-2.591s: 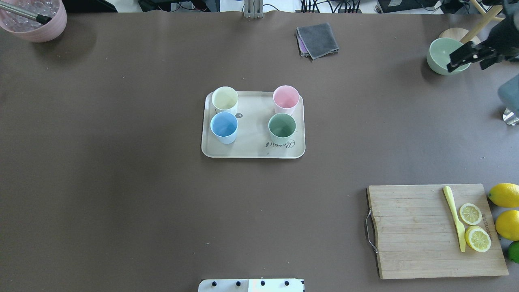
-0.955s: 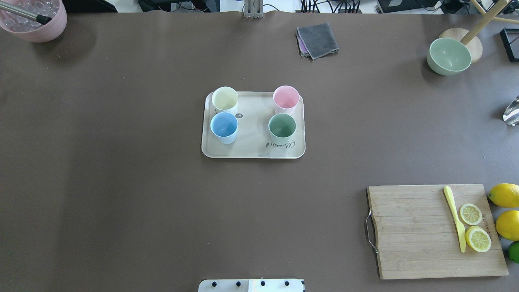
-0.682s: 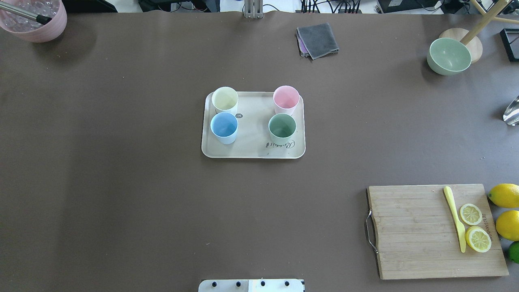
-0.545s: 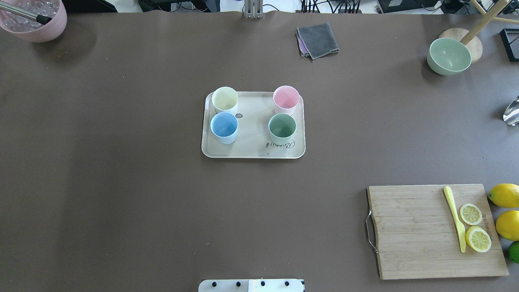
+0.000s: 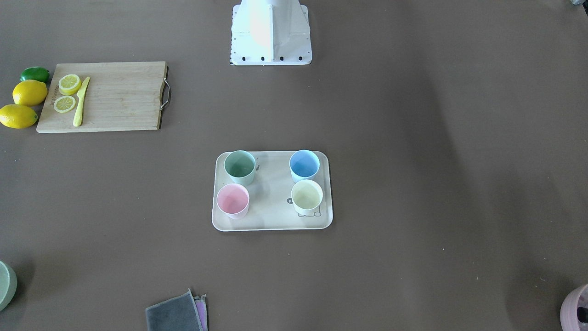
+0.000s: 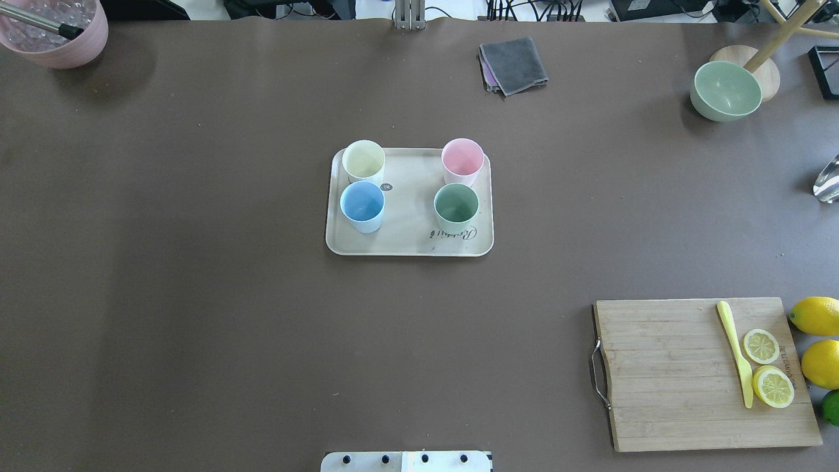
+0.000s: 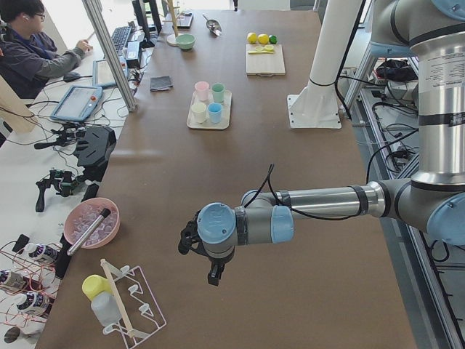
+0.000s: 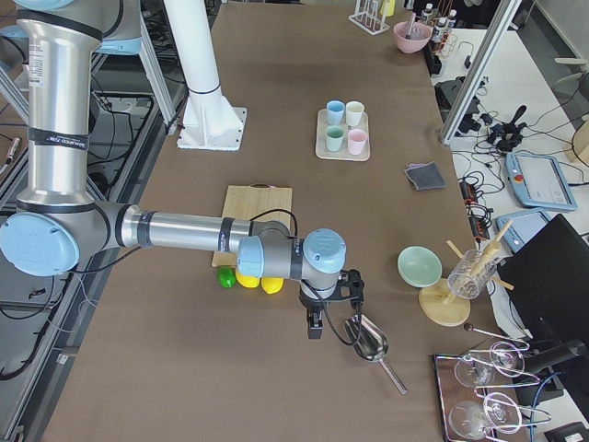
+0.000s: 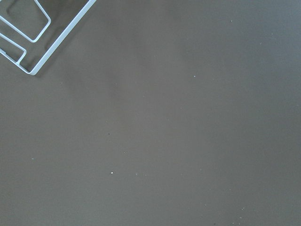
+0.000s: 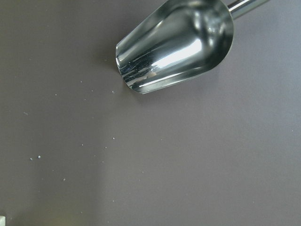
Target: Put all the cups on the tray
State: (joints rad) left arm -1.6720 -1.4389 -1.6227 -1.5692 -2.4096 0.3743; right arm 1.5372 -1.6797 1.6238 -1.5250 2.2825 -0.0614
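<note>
The tray [image 6: 408,219] lies flat at mid-table, with each cup on it near a corner. The yellow cup [image 6: 363,159] is far left and the pink cup [image 6: 462,159] far right. The blue cup [image 6: 362,202] is near left and the green cup [image 6: 455,204] near right. All four stand upright, mouths up and empty. The yellow and blue ones are just beside each other, and so are the pink and green, with bare tray between the two pairs.

Both arms are well apart from the tray. The left gripper [image 7: 212,273] hangs over bare table at the far left end, near a wire rack [image 7: 134,305]. It shows only in a side view, so I cannot tell whether its fingers are spread or pressed together. The right gripper [image 8: 315,327] hangs at the right end, just beside a steel scoop [image 10: 178,42] lying on the table. Its fingers cannot be judged either.

A cutting board [image 6: 682,373] sits near right with a yellow knife [image 6: 735,351] and two lemon slices [image 6: 760,345] on it. Whole lemons [image 6: 815,315] and a lime [image 6: 831,406] lie off its right edge. Far away lie a folded grey cloth [image 6: 513,64], a green bowl [image 6: 726,88] to the right, and a pink bowl [image 6: 62,39] in the left corner.
</note>
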